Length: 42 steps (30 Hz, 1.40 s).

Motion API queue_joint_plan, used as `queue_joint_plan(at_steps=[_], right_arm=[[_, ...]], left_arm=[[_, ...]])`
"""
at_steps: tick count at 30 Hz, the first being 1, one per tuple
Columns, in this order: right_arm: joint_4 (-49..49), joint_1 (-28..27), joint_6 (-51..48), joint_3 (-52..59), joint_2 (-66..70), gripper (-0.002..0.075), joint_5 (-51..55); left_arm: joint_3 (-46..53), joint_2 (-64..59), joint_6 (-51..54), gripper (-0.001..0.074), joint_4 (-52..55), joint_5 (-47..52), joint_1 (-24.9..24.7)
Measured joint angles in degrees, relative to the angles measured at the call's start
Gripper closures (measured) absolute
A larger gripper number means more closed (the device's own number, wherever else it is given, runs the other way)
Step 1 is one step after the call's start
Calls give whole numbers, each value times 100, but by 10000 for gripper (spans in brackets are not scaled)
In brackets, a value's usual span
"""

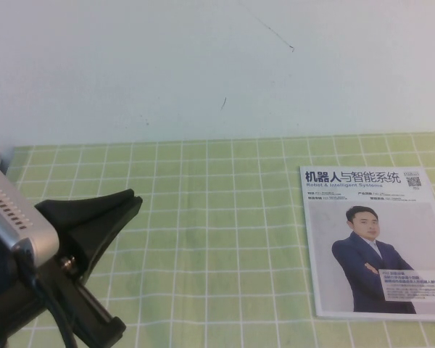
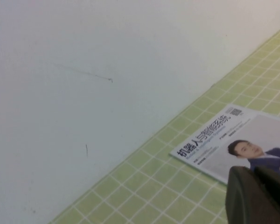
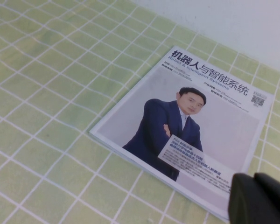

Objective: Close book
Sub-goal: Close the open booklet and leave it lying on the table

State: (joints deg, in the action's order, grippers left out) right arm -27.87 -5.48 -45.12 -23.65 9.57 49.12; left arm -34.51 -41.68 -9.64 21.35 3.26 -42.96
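High view, 8 o'clock: left hand (image 1: 125, 264) with matte black wedge-shaped fingers (image 1: 94, 214), silver housing (image 1: 14, 217) with slotted vents, black cable (image 1: 42, 288). The right hand (image 3: 259, 199) shows in its own wrist view only, rounded and black.

A green tablecloth (image 1: 203, 239) ruled with a white grid covers the work surface and bears one closed magazine (image 1: 377, 243) (front cover up, showing a man in a dark suit), lying flat on the robot's right side.

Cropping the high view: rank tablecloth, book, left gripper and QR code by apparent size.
1. tablecloth
2. book and left gripper, lower left: alike, gripper nearer camera, unranked
3. QR code
Right gripper shows only in its wrist view, near the book.
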Motion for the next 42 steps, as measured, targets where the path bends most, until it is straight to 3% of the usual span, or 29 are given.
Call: queue_joint_plan(at_steps=[9,13,20,27,42], right_arm=[[0,0,0,0,0,729,0],[0,0,0,0,0,729,0],[-12,0,0,0,0,729,0],[-46,0,0,0,0,729,0],[-49,0,0,0,0,729,0]], left_arm=[[195,593,0,738,0,888,0],[557,707,-74,737,0,918,22],[673,651,-1471,737,-13,842,105],[678,610,-1783,737,354,344,120],[1156,2088,-1796,738,1135,13,1611]])
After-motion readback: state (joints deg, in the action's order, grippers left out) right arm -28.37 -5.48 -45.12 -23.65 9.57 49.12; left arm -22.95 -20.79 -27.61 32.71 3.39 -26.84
